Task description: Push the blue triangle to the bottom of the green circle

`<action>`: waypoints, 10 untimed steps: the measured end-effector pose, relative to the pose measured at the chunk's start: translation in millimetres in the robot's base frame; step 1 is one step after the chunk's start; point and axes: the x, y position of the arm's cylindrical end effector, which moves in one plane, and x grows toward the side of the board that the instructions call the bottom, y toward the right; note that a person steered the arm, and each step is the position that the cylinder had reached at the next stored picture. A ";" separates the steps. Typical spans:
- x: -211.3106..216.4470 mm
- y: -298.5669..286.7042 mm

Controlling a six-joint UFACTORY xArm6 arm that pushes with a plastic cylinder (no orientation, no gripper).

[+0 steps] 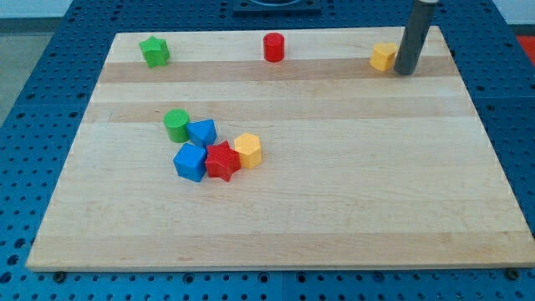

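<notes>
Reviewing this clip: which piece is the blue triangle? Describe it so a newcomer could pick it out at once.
Start at the wooden board and find the five-block cluster left of its centre. The blue triangle sits in the cluster's upper row, touching the green circle on that block's right. It is smaller and wedge-shaped, unlike the chunkier blue block below it.

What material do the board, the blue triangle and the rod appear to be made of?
The board looks like pale, matte wood: grain lines and plank seams show. The blue triangle seems painted wood or plastic, with an even colour and a soft sheen. The rod looks like dark smooth metal or plastic; my tip stands beside the yellow block.
</notes>
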 end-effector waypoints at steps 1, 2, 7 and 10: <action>13.4 -24.1; -0.4 -24.2; -8.1 -139.4; -5.4 -187.2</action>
